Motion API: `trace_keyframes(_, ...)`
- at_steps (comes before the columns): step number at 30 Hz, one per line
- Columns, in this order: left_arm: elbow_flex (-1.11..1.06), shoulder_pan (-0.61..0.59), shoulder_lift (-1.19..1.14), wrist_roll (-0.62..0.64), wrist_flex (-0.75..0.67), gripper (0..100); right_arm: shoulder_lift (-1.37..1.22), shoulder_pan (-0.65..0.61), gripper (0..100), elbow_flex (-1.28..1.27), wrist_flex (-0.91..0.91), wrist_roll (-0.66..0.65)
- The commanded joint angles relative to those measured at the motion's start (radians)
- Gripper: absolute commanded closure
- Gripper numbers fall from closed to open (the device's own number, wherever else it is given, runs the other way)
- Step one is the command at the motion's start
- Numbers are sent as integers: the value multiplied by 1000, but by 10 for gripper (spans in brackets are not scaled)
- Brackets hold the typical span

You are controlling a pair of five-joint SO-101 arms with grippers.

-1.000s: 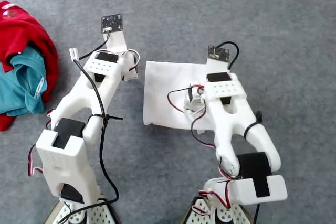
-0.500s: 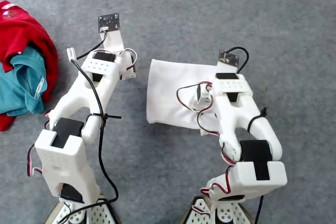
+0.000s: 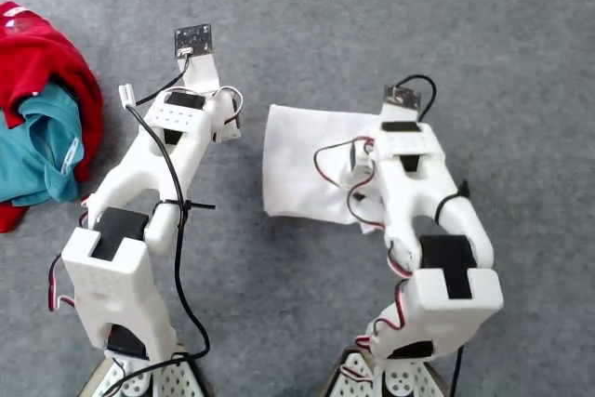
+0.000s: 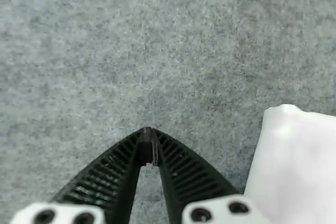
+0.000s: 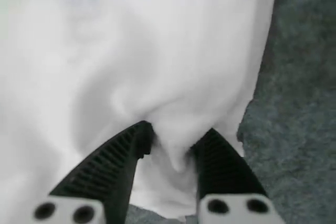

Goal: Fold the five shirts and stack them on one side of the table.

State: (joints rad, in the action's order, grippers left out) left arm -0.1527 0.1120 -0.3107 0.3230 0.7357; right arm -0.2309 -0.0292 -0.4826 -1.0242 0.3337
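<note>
Slippage threatens: the right gripper (image 5: 170, 140) pinches only a small ridge of the white shirt (image 3: 297, 160), which could pull free, while the left gripper (image 4: 148, 148) hangs closed, empty.

A white cloth shirt (image 3: 297, 160) lies flat near the middle of the grey felt table (image 3: 521, 62). It is folded into a neat, almost square shape with straight edges. A small bump of its cloth is squeezed up between the tips of the right gripper (image 5: 173, 142). Well apart from it, at the table's left edge, a red cloth shirt (image 3: 46, 53) lies in a crumpled heap. A teal cloth shirt (image 3: 42, 151) lies bunched up on it, touching it.
</note>
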Motion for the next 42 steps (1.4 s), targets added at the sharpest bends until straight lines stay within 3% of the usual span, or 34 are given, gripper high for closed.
trace_keyframes(1, 7, -12, 49, -2, -14, 971, -74, -17, 969, 30, -20, -15)
trace_keyframes(17, 10, -13, 49, -3, -14, 971, -74, 14, 984, 335, -276, -54)
trace_keyframes(34, 12, -13, 49, -3, -15, 971, -85, 376, 984, 654, -338, -416)
trace_keyframes(42, 7, -12, 49, -5, -15, 971, -194, 545, 984, 751, -213, -509)
